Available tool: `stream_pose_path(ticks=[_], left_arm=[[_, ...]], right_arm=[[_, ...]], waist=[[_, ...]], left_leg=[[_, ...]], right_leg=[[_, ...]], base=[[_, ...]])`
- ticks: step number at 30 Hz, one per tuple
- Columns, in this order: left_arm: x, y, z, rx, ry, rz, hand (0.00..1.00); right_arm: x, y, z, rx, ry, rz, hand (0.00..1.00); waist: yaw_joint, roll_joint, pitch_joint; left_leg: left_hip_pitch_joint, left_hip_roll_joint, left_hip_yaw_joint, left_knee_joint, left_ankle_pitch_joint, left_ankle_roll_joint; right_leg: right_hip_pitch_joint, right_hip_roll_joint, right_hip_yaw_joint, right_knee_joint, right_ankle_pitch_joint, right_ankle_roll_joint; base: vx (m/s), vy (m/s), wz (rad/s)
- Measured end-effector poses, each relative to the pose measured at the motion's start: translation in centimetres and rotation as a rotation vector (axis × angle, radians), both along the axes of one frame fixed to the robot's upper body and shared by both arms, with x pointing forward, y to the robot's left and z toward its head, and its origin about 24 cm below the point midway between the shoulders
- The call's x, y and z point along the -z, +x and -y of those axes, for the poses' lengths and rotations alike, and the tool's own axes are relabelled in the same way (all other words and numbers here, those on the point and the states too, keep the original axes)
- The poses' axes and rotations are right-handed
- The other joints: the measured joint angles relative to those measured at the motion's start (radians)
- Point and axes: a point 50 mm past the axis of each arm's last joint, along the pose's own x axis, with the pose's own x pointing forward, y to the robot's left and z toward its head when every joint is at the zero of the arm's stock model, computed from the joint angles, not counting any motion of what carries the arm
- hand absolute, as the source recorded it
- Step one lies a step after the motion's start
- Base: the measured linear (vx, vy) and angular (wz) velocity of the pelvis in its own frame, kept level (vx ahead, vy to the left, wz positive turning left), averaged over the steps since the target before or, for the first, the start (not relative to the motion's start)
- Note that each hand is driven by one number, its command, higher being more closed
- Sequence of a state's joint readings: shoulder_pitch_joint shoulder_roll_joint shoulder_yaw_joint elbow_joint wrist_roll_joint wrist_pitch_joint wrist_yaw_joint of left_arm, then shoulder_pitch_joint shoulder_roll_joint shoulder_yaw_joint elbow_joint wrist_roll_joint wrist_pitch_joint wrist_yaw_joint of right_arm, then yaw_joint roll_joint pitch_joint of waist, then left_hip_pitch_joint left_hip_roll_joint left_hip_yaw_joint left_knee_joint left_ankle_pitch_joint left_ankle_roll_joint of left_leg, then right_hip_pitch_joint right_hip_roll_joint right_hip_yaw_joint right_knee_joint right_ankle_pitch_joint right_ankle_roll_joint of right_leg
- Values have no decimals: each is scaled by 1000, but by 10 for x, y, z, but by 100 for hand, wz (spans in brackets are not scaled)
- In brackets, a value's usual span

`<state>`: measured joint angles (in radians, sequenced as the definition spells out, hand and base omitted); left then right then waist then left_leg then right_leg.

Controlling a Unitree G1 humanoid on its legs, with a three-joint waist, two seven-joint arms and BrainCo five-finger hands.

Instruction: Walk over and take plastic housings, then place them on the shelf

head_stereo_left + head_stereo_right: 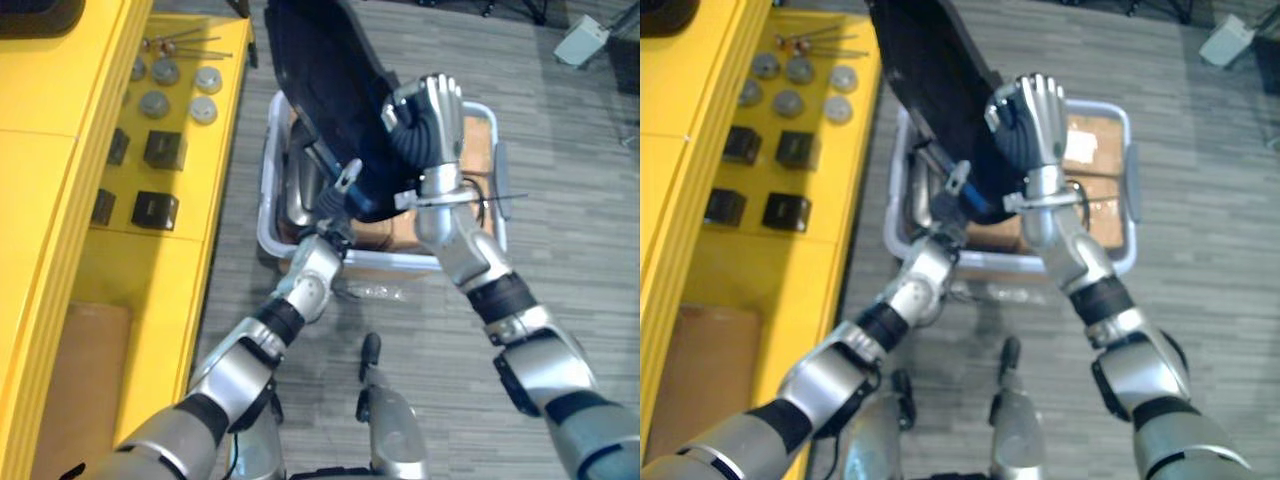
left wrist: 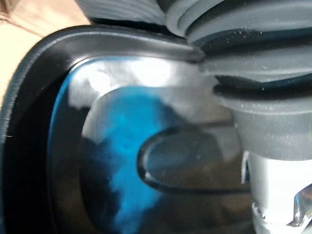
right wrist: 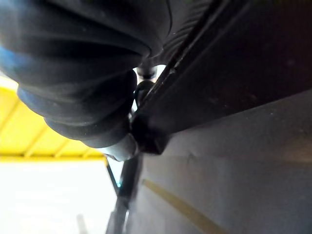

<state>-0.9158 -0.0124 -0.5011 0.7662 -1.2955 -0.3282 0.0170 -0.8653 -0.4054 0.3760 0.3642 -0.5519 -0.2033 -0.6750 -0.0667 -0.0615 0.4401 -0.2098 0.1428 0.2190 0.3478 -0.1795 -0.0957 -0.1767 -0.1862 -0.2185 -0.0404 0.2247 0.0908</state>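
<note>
Black plastic housing (image 1: 320, 90) is up in the air over the white-rimmed bin (image 1: 268, 235), with a hand on each side. Right hand (image 1: 432, 112) is at the housing's right edge, back of the hand facing the head camera, fingers (image 1: 440, 92) curled over the rim so it's clamped on. Left hand (image 1: 340, 200) sits at the lower end of the housing, mostly tucked behind it, so I can't tell how it's gripping. Its wrist view has the glossy inner face of the shell right up close.

The housing is a long shell, tilted. Its long axis runs from the low end by the left hand up and away to the far left, alongside the yellow shelf (image 1: 170, 270). The shelf has black boxes (image 1: 155, 210) and grey discs (image 1: 155, 103) on it.
</note>
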Motion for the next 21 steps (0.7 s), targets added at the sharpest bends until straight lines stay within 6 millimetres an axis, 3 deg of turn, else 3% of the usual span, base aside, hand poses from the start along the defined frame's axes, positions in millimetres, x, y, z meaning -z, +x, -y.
stream_pose_path(ticks=[14, 21], left_arm=[[14, -4, -4, -7, 33, 16, 100], [44, -16, -8, -9, 83, -40, 100]], right_arm=[[21, -15, -4, -77, 55, -30, 100], [52, -20, -4, -75, 87, -125, 100]], waist=[[-2, 1, -1], [-3, 4, -3]], left_leg=[[23, -4, 9, -26, 5, 0], [56, -7, 10, -45, 8, -1]], right_leg=[[6, -1, 7, -1, 0, 0], [33, -1, 5, -7, -1, -1]], base=[[-1, 0, 0], [-11, 1, 0]])
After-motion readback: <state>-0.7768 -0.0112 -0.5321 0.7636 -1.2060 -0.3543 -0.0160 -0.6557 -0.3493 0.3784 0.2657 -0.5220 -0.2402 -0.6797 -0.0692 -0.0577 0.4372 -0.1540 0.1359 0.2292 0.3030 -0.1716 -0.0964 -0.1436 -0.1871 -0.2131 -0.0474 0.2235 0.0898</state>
